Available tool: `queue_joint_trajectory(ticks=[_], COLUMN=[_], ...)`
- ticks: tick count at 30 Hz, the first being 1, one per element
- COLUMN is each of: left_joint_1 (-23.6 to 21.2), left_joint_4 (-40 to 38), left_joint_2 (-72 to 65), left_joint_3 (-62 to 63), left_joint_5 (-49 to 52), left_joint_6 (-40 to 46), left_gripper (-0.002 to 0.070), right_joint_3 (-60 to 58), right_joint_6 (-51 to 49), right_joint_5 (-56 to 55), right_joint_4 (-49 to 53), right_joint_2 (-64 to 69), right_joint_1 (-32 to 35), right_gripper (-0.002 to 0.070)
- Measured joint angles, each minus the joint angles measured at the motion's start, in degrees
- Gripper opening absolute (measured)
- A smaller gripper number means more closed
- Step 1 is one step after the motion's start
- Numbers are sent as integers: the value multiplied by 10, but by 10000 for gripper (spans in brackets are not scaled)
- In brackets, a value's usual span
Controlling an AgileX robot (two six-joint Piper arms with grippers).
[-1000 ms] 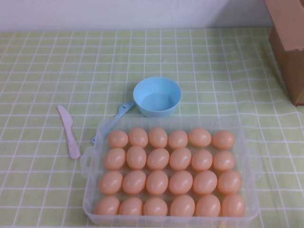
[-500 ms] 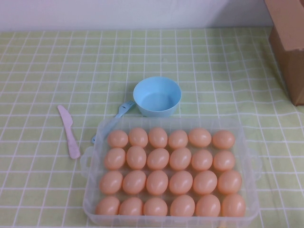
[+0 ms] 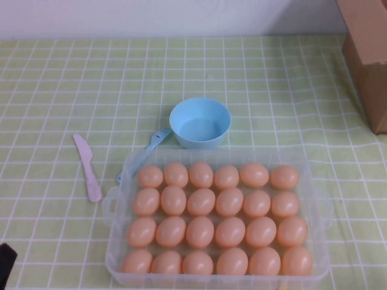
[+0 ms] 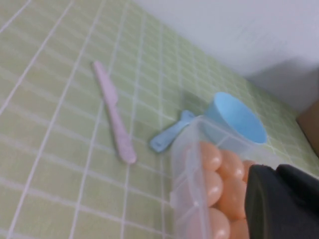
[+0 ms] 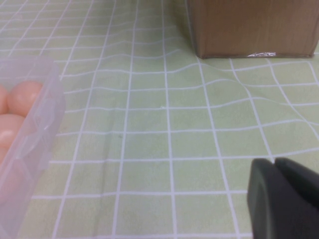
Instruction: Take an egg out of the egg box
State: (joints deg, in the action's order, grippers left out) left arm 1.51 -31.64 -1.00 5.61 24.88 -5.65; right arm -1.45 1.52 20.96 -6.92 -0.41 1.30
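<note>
Eggs fill the egg box [image 3: 317, 181] by the counter's [image 3: 60, 90] near edge. Our left gripper [image 4: 281, 201] hangs at the near-left corner, right gripper [image 5: 284, 199] near-right — jaws: both shut, empty.

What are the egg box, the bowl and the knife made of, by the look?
Egg box: clear, slightly cloudy plastic; the eggs show through its walls.
Bowl: light blue, smooth, opaque, probably plastic.
Knife: pale pink, matte, one moulded piece, likely plastic.
Left end effector sits at the table's near left corner; the right end effector hovers over the cloth right of the box.
</note>
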Motion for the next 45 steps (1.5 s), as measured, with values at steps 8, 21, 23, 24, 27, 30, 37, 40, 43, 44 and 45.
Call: queue_joint_trajectory(ticks=[8, 21, 23, 24, 27, 30, 37, 40, 43, 44, 45], left_joint_1=[26, 89, 123, 143, 195, 230, 258, 259, 259, 259, 259], left_joint_4=[46, 105, 128, 146, 204, 239, 251, 252, 253, 253, 253], left_joint_2=[-184, -579, -631, -657, -728, -795, -921, -950, -970, -974, -977], left_joint_3=[239, 418, 452, 471, 532, 596, 687, 691, 692, 692, 692], left_joint_5=[170, 244, 245, 247, 258, 290, 361, 367, 367, 365, 362], left_joint_6=[161, 277, 279, 279, 263, 256, 255, 257, 257, 257, 258], left_gripper=[-5, -5, -4, -5, -5, -5, -5, -4, 26, 55, 97], right_joint_3=[0, 0, 0, 0, 0, 0, 0, 0, 0, 0, 0], right_joint_6=[0, 0, 0, 0, 0, 0, 0, 0, 0, 0, 0], right_joint_5=[0, 0, 0, 0, 0, 0, 0, 0, 0, 0, 0], right_joint_4=[0, 0, 0, 0, 0, 0, 0, 0, 0, 0, 0], right_joint_2=[0, 0, 0, 0, 0, 0, 0, 0, 0, 0, 0], right_joint_1=[0, 0, 0, 0, 0, 0, 0, 0, 0, 0, 0], right_gripper=[-17, -17, -17, -17, -17, -17, -17, -17, -17, -17, -17])
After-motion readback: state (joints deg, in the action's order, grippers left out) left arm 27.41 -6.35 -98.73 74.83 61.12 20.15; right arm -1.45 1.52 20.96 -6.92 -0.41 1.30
